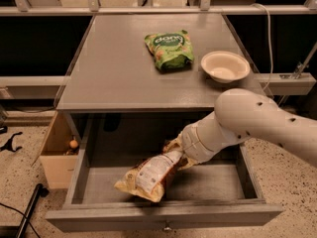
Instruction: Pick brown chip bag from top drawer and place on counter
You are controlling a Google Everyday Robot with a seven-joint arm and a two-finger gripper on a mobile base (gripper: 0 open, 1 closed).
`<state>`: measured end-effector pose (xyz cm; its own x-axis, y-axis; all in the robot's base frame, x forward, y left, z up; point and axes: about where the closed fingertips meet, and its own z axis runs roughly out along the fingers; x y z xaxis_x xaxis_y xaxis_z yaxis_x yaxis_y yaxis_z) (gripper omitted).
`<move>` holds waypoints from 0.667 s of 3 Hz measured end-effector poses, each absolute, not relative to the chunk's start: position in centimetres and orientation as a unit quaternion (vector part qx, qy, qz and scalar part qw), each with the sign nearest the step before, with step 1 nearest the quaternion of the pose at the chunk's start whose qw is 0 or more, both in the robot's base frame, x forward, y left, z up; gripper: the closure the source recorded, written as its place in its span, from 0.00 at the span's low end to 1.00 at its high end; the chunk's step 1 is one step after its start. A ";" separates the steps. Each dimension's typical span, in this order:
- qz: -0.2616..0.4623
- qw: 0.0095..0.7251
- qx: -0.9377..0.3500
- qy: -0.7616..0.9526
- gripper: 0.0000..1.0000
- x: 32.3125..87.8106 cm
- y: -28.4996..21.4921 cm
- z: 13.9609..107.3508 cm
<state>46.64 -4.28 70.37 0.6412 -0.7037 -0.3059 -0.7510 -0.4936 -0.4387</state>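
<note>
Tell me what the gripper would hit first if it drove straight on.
The gripper, low in the top drawer, points down-left, right at the upper end of the brown chip bag. The bag comes first; the drawer floor probably next, though depth is unclear.

Two bags (148,175) (169,48), one bowl (224,66); one gripper (180,151), in drawer (163,215)

Green bag (169,48) near pale bowl (225,66); cardboard box (55,157) on floor, left
</note>
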 end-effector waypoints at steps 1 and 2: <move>0.031 0.271 -0.862 0.429 1.00 45.8 -5.3 74.0; 0.021 0.263 -0.863 0.432 1.00 44.9 -5.9 77.9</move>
<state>44.94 -5.87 77.95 0.6258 -0.7342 -0.2634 -0.7564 -0.4887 -0.4348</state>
